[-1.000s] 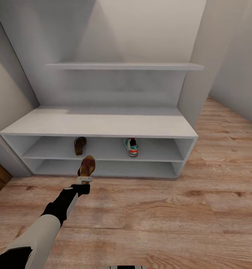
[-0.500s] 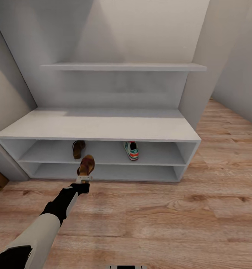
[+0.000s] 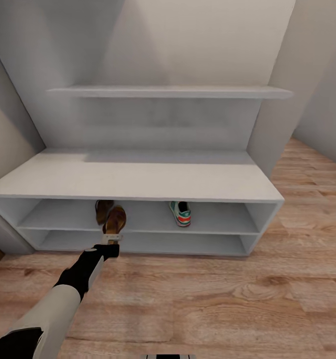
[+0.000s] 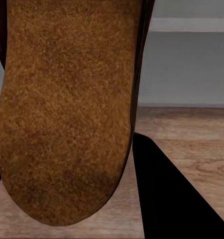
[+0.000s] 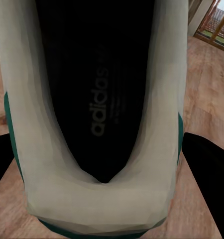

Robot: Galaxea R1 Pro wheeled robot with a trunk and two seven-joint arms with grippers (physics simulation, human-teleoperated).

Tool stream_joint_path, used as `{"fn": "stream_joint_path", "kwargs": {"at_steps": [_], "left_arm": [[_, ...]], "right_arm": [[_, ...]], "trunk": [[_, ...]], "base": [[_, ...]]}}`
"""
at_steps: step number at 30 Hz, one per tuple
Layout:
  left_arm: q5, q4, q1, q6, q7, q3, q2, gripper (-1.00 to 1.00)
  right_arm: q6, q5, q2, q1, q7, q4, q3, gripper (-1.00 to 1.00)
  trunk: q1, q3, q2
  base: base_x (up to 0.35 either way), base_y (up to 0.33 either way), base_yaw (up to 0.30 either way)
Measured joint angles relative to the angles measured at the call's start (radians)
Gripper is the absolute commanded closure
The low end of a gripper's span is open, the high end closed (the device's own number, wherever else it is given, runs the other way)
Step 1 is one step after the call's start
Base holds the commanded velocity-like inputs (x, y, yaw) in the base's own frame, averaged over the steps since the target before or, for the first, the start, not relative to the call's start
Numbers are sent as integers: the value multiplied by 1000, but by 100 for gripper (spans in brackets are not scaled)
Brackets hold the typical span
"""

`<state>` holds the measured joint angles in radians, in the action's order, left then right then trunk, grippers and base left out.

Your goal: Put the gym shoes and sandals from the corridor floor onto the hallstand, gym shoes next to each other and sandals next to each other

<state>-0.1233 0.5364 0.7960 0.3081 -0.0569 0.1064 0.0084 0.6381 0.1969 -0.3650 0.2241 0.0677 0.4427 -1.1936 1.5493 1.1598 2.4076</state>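
A brown sandal (image 3: pixel 116 220) is pinched at its heel in the left gripper (image 3: pixel 113 239), toe pointing beyond the fingertips into the hallstand (image 3: pixel 138 179); a second sandal (image 3: pixel 102 210) lies on the upper shelf just past it; a gym shoe (image 3: pixel 180 213) sits well apart along that shelf; the right gripper (image 5: pixel 99 189) clasps another gym shoe (image 5: pixel 99 99) between its fingers, above wood flooring (image 3: pixel 228 304).
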Motion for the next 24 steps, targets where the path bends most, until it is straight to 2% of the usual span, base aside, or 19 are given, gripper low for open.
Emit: {"fn": "stream_joint_path", "kwargs": {"at_steps": [6,17,24], "left_arm": [[1,0,-1,0,0,-1,0,100],[1,0,-3,-5,0,-2,0,100],[0,0,-2,-8,1,0,1,100]], "right_arm": [[0,-1,0,0,0,-1,-1,100],[0,-1,0,0,0,-1,-1,100],[0,0,0,0,0,-2,0,100]], "trunk": [[0,0,0],[0,0,0],[0,0,0]], "base": [[50,14,0],[131,-81,0],[130,106,0]]}}
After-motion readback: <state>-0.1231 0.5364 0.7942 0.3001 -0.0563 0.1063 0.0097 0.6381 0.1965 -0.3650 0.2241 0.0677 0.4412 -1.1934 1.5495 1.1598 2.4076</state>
